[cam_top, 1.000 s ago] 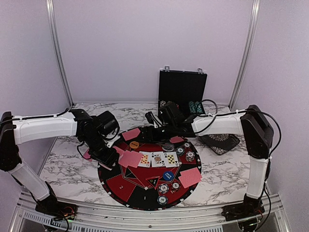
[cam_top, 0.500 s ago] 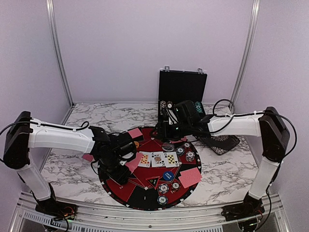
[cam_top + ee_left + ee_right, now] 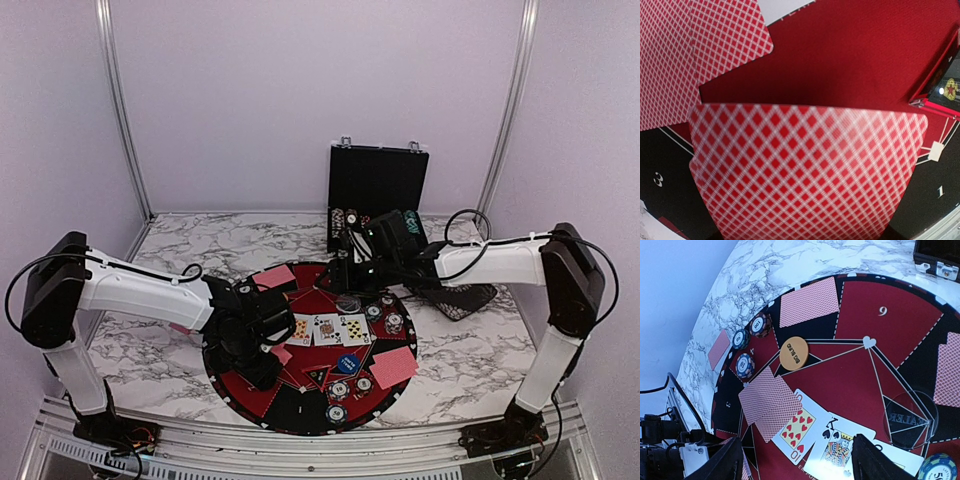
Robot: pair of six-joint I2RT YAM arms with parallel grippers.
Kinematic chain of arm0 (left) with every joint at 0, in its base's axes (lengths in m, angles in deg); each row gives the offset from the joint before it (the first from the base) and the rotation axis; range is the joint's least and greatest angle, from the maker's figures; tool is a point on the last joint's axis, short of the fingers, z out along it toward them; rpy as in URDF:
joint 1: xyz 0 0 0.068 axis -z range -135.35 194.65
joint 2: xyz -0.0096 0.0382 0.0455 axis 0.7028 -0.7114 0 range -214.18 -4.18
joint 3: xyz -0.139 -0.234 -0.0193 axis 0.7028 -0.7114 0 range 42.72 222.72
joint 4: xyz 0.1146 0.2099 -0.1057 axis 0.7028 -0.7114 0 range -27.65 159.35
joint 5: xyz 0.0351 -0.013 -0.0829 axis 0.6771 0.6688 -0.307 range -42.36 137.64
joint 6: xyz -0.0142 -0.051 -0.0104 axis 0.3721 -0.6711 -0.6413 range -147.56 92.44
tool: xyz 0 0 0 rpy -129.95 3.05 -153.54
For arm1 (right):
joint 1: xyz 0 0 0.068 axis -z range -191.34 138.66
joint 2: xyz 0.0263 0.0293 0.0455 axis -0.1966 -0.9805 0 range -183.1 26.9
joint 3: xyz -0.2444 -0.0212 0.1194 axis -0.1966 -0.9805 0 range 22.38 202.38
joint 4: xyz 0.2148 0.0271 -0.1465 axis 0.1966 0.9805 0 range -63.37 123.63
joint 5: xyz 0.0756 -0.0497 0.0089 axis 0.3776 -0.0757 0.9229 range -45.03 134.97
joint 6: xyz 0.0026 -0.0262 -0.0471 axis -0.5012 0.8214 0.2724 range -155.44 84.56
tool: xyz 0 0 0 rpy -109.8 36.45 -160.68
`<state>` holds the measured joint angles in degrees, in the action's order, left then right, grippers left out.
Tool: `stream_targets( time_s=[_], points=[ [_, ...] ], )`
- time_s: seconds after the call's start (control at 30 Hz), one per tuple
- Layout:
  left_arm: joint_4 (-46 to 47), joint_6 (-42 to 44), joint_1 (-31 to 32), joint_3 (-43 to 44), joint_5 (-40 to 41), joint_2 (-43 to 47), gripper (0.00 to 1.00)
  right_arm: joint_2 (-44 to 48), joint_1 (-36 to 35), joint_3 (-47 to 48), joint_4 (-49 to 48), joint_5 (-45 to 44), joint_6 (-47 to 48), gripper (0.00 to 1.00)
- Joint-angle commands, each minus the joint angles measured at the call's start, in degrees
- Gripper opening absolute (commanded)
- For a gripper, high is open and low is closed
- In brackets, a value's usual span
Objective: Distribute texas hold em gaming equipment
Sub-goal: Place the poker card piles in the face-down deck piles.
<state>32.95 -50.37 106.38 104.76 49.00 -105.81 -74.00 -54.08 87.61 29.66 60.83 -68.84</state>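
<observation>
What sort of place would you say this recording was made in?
Probably a robot test booth dressed as a poker table: aluminium frame posts, a marble-patterned tabletop, and a round red-and-black mat carrying playing cards and poker chips, with an open black case behind.

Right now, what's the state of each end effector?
Left end effector: closed on a red-backed card.
Right end effector: open, holding nothing.

You cannot see the left gripper's (image 3: 272,348) fingertips: a blurred red-backed card (image 3: 805,170) above the round mat (image 3: 850,60) covers them, cut off below. Poker chips (image 3: 340,390) at the mat's near rim: markings illegible.
</observation>
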Motion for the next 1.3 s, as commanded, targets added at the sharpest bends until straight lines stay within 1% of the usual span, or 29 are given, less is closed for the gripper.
stream_targets(
  time_s=[0.0, 0.27, 0.43, 0.6, 0.83, 0.97, 1.27],
  points=[
    [2.38, -0.55, 0.57, -1.74, 0.37, -0.36, 0.48, 2.13, -0.05, -0.1, -1.44, -1.01, -0.58, 0.72],
    [4.79, -1.2, 0.76, -4.44, 0.31, -0.16, 0.51, 1.7, -0.19, -0.11, -1.49, -0.83, -0.87, 0.71],
    [6.36, -1.54, 0.76, -6.4, 0.45, 0.31, 0.57, 1.43, -0.38, 0.07, -1.45, -1.07, -1.07, 0.71],
    [7.01, -1.38, 0.76, -7.35, 0.6, 0.35, 0.6, 1.06, -0.89, 0.42, -1.27, -1.33, -1.31, 0.71],
    [7.48, -1.25, 0.76, -7.8, 1.06, 0.36, 0.67, 0.93, -1.11, 0.69, -0.85, -1.61, -1.55, 0.71],
    [7.63, -1.14, 0.76, -7.9, 1.33, 0.47, 0.74, 1.06, -1.12, 0.69, -0.75, -1.71, -1.48, 0.71],
    [7.53, -1.14, 0.76, -7.47, 1.53, 0.65, 0.77, 1.15, -1.18, 0.69, -0.74, -1.62, -1.23, 0.71]
  ],
)
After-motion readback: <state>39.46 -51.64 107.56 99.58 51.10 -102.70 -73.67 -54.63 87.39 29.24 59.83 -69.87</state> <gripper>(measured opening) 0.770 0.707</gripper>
